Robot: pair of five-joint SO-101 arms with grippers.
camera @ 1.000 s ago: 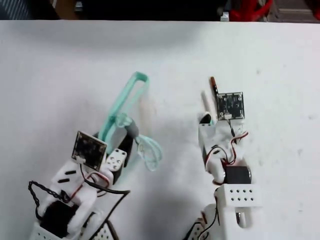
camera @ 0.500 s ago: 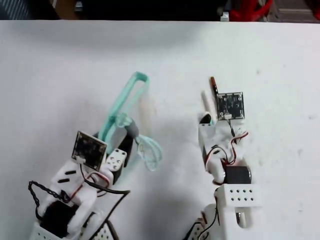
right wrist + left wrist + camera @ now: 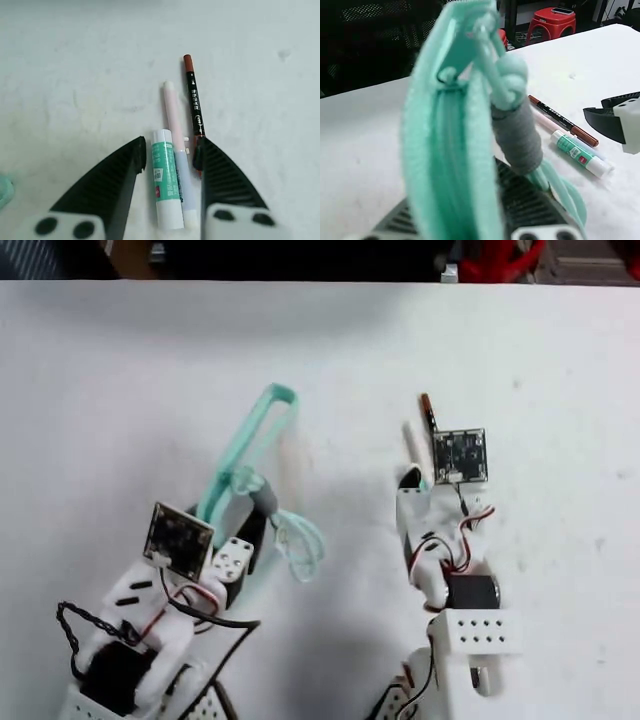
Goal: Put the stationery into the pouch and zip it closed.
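Note:
The mint-green pouch (image 3: 258, 435) stands on its edge left of centre, its zipper slit (image 3: 451, 125) facing up and a grey bead on a green cord (image 3: 517, 137) hanging from the pull. My left gripper (image 3: 255, 522) is shut on the pouch's near end. To the right lie a glue stick (image 3: 165, 182), a pink pen (image 3: 173, 117) and a brown pen (image 3: 194, 102), side by side on the table. My right gripper (image 3: 171, 146) hangs open just above them, its black fingers (image 3: 125, 165) straddling the glue stick and the pink pen.
The white table (image 3: 120, 370) stretches wide on all sides of the arms. A red stool (image 3: 551, 19) and dark furniture stand beyond the far edge. Cables trail from the left arm's base (image 3: 90, 625).
The right arm's wrist has shifted very slightly toward the near edge. The left arm and the pouch have kept still.

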